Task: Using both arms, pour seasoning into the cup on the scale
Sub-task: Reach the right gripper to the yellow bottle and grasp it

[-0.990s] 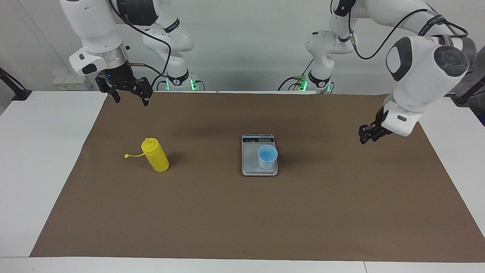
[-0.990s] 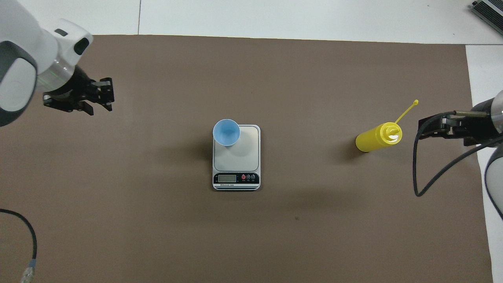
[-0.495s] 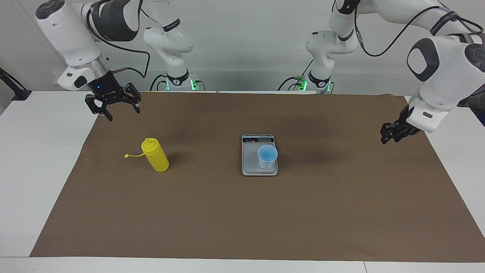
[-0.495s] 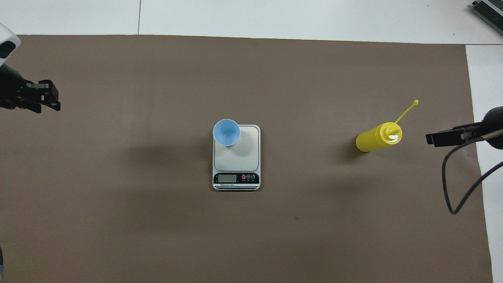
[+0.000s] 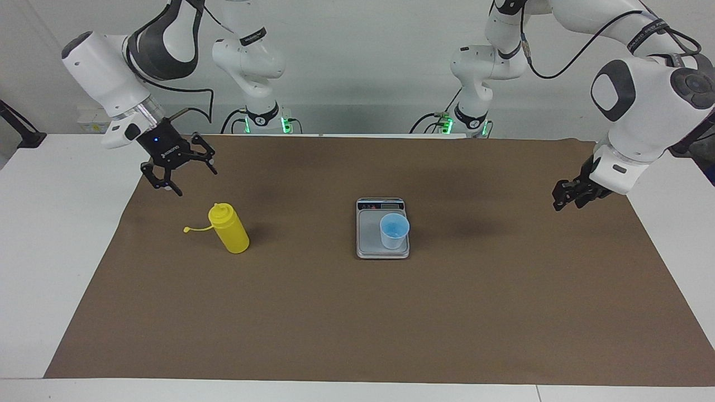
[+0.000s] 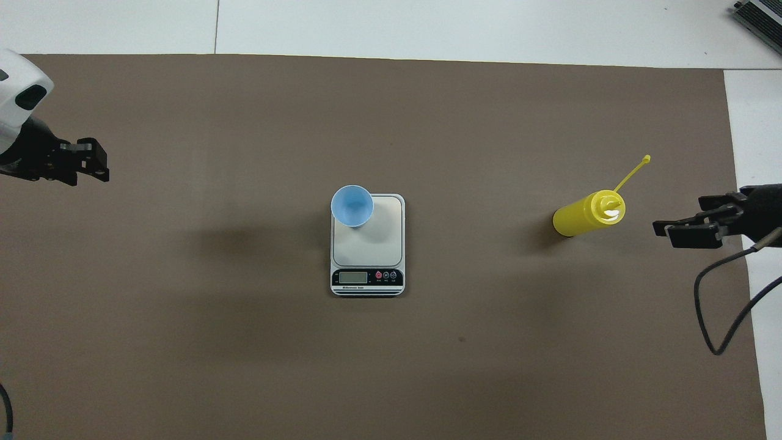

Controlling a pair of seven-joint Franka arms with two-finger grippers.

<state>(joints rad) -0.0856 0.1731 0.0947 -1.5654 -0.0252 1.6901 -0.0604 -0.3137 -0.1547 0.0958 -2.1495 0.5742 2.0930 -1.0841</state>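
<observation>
Since a second ago the right pincer (image 5: 188, 177) has come down toward the yellow seasoning bottle (image 5: 230, 230), and the left pincer (image 5: 565, 199) has drawn back toward its own end of the bench (image 5: 33, 234).

The bottle stands upright on the brown mat (image 5: 357, 312), toward the right arm's end, its cap strap (image 5: 195, 228) sticking out sideways. The right pincer hangs in the air just above it, at the side nearer the robots, not touching, fingers spread wide and pointing down at a slant.

The blue cup (image 5: 394, 230) stands on the scale (image 5: 368, 248) at the middle of the mat, on the plate's edge toward the left arm.

The left pincer hovers over the mat's edge, well apart from the cup; it is part open.
</observation>
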